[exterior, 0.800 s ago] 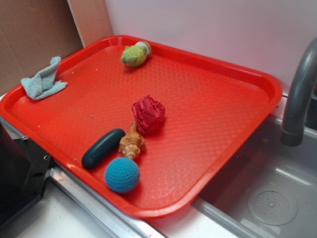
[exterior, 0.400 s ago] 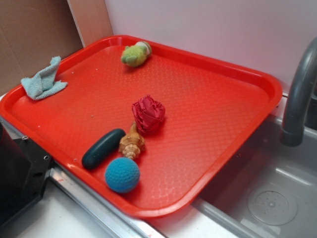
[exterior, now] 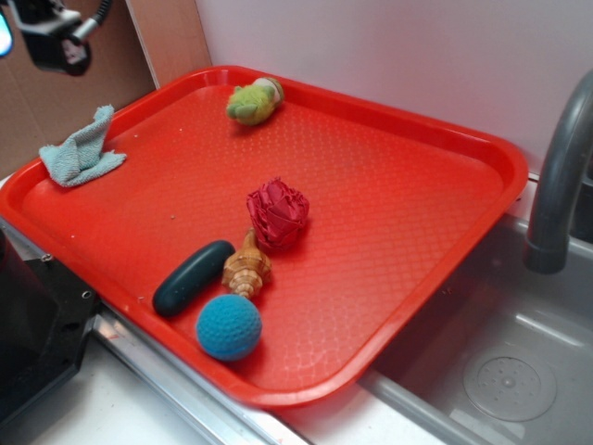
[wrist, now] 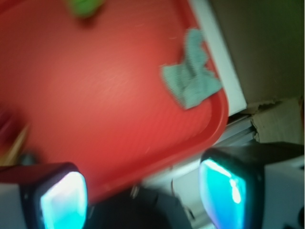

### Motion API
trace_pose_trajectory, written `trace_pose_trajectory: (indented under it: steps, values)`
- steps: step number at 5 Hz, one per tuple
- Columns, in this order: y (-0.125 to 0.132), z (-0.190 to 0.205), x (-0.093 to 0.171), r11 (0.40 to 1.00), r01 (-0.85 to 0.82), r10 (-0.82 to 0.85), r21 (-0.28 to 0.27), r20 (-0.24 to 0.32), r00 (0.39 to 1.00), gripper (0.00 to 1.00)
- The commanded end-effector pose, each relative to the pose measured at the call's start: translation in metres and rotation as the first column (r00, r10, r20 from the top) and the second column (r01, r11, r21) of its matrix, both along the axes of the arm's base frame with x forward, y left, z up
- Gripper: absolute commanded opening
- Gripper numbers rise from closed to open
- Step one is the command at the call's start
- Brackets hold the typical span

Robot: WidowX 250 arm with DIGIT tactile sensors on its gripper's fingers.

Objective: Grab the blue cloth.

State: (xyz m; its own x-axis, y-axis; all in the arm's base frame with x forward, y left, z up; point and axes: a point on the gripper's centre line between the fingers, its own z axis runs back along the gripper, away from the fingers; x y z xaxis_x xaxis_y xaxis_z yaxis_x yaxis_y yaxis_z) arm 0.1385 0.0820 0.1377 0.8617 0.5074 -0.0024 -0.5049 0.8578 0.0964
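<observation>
Exterior view: no writing or label can be read. The gripper (exterior: 42,37) is seen at the top left corner of the frame, well above the blue cloth (exterior: 82,149), which is draped over the red tray's (exterior: 417,250) left rim near its far left corner. In the wrist view the cloth (wrist: 191,82) is shown ahead of the spread fingers (wrist: 64,202), nothing being held between them.

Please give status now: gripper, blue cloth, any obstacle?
Gripper open, empty, above the tray corner. Blue cloth on tray rim, untouched. Nothing near it.
</observation>
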Motion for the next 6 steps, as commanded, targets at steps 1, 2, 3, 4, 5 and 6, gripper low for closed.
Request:
trace_pose_trajectory:
  steps: [1, 2, 3, 4, 5, 6]
  values:
    - [0.07, -0.034, -0.006, 0.87, -0.483, 0.468, 0.099, 0.142, 0.872, 1.0]
    - [0.088, -0.06, -0.007, 0.803, -0.59, 0.574, 0.077, 0.167, 0.802, 1.0]
    - [0.088, -0.06, -0.007, 0.803, -0.59, 0.574, 0.077, 0.167, 0.802, 1.0]
    - [0.088, -0.06, -0.007, 0.803, -0.59, 0.574, 0.077, 0.167, 0.802, 1.0]
    - [0.088, -0.06, -0.007, 0.803, -0.59, 0.574, 0.077, 0.167, 0.802, 1.0]
    - [0.086, -0.08, 0.009, 0.828, -0.56, 0.548, -0.006, 0.217, 0.808, 1.0]
